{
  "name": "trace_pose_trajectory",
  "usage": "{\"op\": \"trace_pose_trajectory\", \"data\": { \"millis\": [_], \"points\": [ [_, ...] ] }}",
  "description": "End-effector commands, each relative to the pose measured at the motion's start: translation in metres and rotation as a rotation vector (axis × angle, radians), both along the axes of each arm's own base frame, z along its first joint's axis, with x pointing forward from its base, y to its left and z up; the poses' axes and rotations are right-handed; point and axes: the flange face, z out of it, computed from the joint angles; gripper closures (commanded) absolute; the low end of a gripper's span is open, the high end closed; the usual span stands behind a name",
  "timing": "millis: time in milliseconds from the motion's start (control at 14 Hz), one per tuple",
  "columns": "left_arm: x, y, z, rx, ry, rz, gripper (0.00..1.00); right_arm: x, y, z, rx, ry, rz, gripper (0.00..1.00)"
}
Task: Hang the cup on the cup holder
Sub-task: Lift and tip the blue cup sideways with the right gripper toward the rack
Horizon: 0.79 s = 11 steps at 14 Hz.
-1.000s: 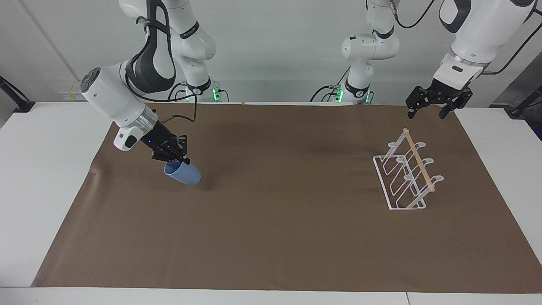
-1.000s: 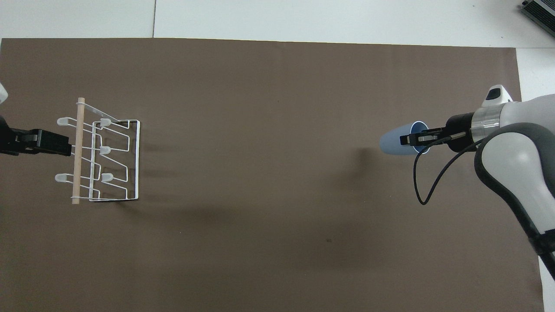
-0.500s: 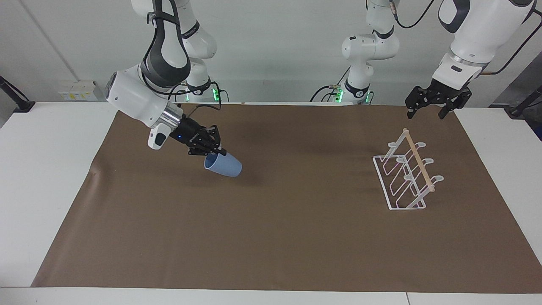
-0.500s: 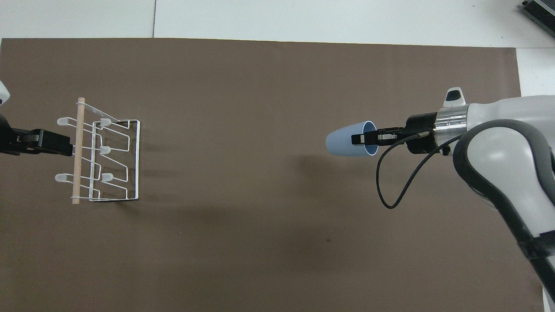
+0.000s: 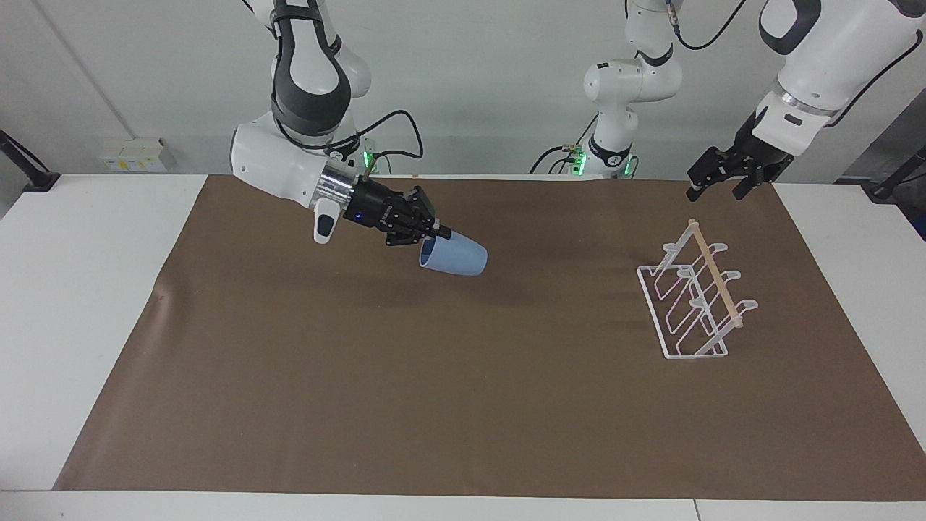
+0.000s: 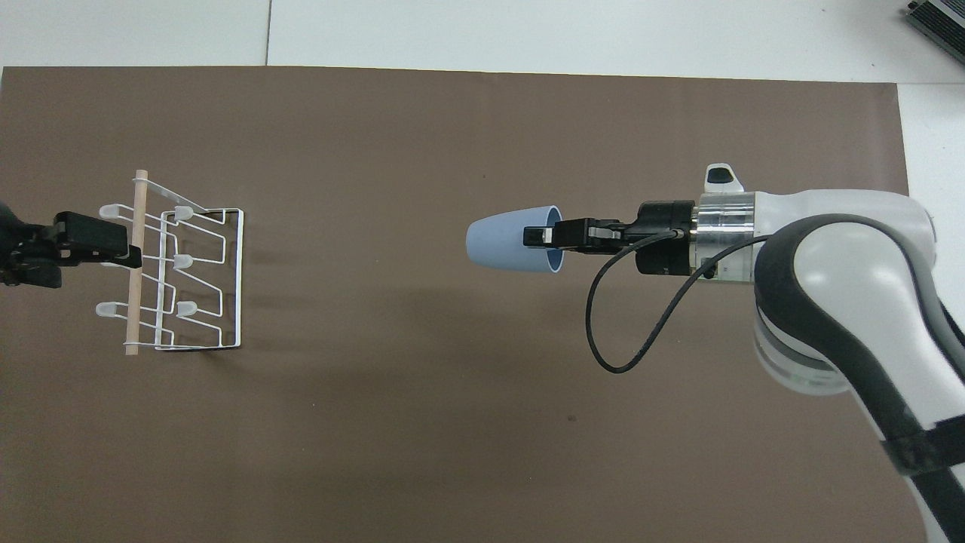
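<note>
Over the brown mat point(image 5: 434, 376), only facing view shows cup point(image 5: 454, 256) airborne.

Brown mat point(image 5: 463, 405) on white table point(image 5: 87, 304)

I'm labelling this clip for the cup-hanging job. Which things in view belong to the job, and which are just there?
Part of the job:
- cup, held in the air by the right gripper over the middle of the mat
- cup holder, toward the left arm's end
- left gripper, waiting above the cup holder

Just there:
- brown mat
- white table
</note>
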Motion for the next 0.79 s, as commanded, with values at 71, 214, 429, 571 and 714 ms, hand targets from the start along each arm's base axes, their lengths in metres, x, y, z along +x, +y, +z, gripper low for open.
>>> {"op": "trace_pose_trajectory", "data": {
  "millis": [71, 214, 429, 571, 714],
  "points": [
    [-0.014, -0.007, 0.005, -0.134, 0.119, 0.361, 0.00, -0.021, 0.060, 0.014, 0.111, 0.019, -0.101, 1.00],
    [-0.014, -0.019, 0.007, -0.253, 0.215, 0.612, 0.00, -0.035, 0.092, 0.013, 0.123, 0.021, -0.159, 1.00],
    [-0.023, -0.029, -0.009, -0.448, 0.329, 0.887, 0.00, -0.052, 0.125, 0.021, 0.149, 0.025, -0.201, 1.00],
    [-0.031, -0.028, -0.025, -0.544, 0.382, 1.038, 0.00, -0.058, 0.138, 0.034, 0.169, 0.013, -0.221, 1.00],
    [-0.029, -0.037, -0.036, -0.540, 0.438, 1.106, 0.00, -0.064, 0.148, 0.046, 0.205, 0.018, -0.239, 1.00]
  ]
}}
